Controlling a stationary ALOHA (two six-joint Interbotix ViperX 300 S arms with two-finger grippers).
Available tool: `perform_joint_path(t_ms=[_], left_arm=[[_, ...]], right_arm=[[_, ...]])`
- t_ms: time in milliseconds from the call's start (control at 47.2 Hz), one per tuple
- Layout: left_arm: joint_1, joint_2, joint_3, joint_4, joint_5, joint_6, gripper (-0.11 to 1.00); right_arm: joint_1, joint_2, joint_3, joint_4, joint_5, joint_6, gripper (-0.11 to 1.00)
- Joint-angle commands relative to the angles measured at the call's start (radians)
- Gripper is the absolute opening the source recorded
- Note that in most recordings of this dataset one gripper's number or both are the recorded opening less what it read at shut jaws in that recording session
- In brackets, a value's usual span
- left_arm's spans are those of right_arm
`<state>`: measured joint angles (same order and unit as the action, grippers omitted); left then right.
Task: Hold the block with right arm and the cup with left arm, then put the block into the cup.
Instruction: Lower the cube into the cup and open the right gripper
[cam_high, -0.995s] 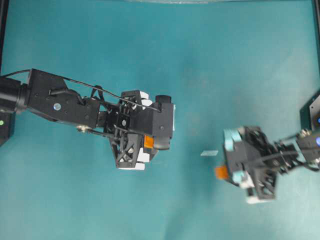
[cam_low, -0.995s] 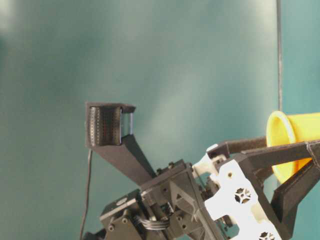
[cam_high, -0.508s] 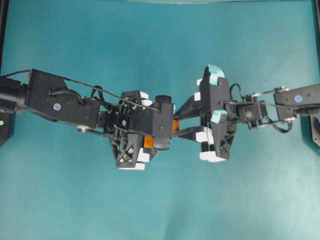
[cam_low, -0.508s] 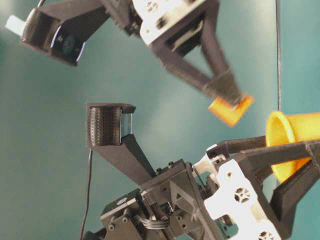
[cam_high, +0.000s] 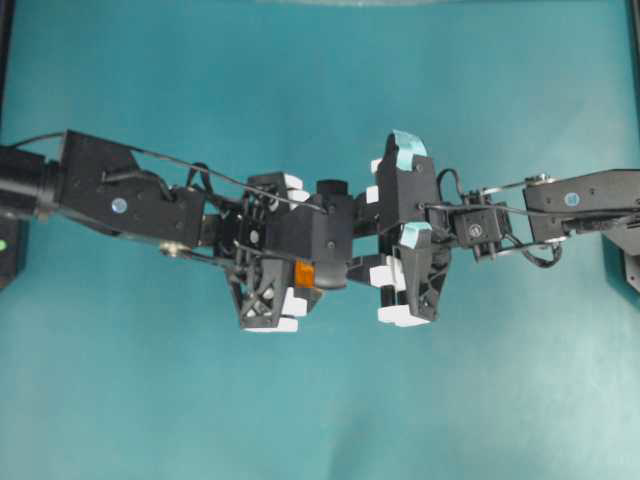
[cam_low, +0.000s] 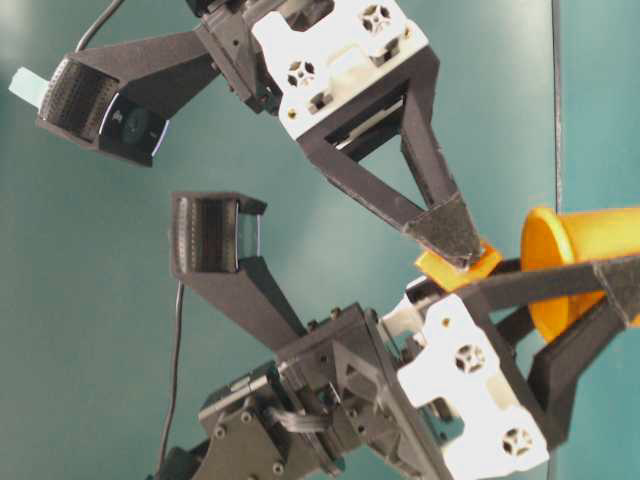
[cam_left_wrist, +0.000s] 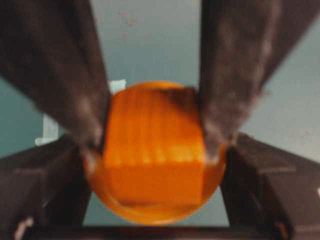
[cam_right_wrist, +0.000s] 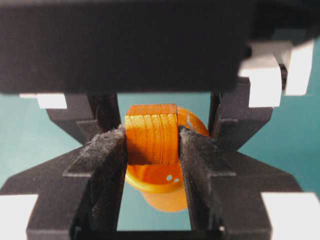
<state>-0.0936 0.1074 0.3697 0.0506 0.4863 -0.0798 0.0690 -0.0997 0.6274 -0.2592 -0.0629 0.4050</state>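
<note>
The right claw pinches the block — right at the cup's mouth. The left claw grips the cup at the frame's right edge.

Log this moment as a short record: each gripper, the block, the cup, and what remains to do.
left gripper: shut on the cup
right gripper: shut on the block
block: orange cube, pinched between the right fingers, at the cup's mouth
cup: orange, held upright in the air, mouth toward the block
remaining: block not yet released into the cup
</note>
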Motion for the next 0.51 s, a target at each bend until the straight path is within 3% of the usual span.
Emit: perform_joint_path(t_ms=[0, 148, 339, 487], left_arm=[[0.003, -0.012, -0.032, 0.002, -0.005, 0.003, 0.69], [0.003, -0.011, -0.034, 0.003, -0.005, 0.002, 0.69], [0.003, -0.011, -0.034, 0.002, -0.006, 0.002, 0.69], [0.005, -0.011, -0.034, 0.002, -0.005, 0.002, 0.69]], right_arm=[[-0.002, -0.014, -0.025, -0.003, -0.011, 0.000, 0.39], [-0.002, -0.014, -0.025, -0.002, 0.008, 0.005, 0.41], [-0.002, -0.014, -0.025, 0.000, 0.049, 0.009, 0.65], [-0.002, -0.014, -0.025, 0.000, 0.054, 0.009, 0.63]])
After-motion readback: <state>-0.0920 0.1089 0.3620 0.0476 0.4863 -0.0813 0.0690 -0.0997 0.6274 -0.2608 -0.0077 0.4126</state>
